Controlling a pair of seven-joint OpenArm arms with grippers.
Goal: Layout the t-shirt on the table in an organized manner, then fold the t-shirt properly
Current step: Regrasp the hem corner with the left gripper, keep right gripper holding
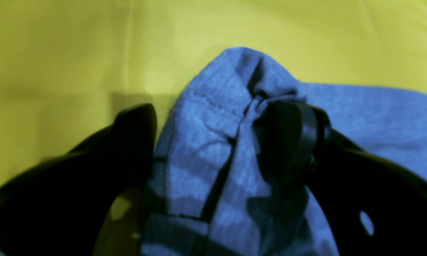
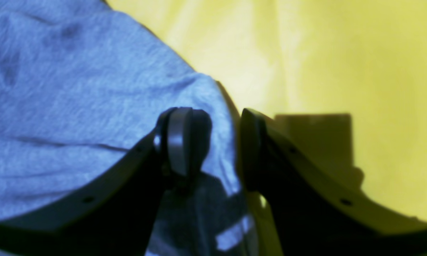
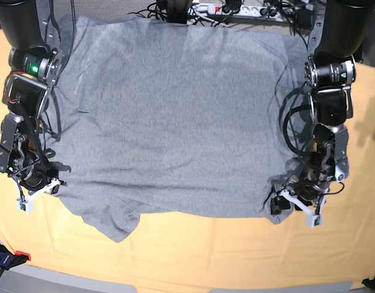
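T-shirt [image 3: 175,122] spread flat, lettering hidden, on table [image 3: 224,256]. Left gripper [image 1: 206,142] wide, straddling bunched sleeve edge; right gripper [image 2: 222,142] half-closed, straddling opposite sleeve edge, probably for smoothing or first fold.

No words, labels or numbers can be read anywhere from here: the shirt [image 3: 175,122] lies with its plain grey side up, and the counter [image 3: 205,250] cloth carries no print.
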